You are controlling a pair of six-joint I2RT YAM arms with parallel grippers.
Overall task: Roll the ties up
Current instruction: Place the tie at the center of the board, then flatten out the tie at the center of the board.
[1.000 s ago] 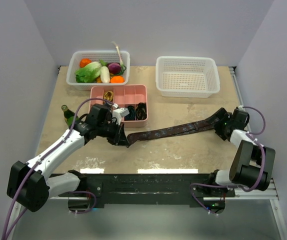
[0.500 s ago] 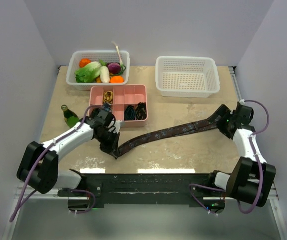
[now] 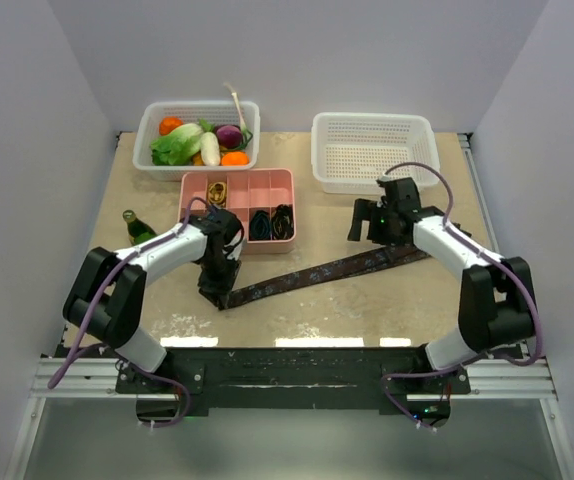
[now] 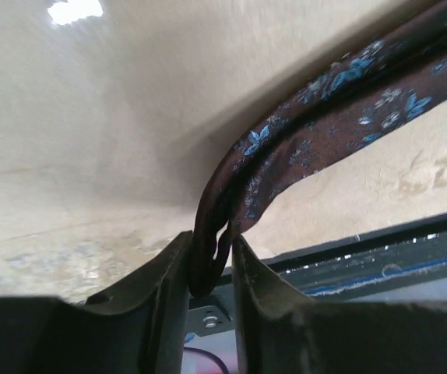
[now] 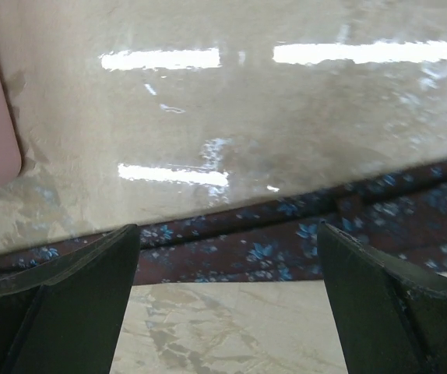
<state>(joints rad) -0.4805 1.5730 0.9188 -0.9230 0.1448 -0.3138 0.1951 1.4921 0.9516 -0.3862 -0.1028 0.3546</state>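
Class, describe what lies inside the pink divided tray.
The pink tray holds a yellowish coil in a far-left cell and dark rolled ties in two near-right cells. The left arm covers its near-left corner.

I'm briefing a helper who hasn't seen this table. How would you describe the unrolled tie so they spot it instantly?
On the beige table, look in front of the pink divided tray. A maroon tie with blue flowers runs diagonally there, one end pinched in the left gripper. Unlike the tray's dark coils, it lies stretched out.
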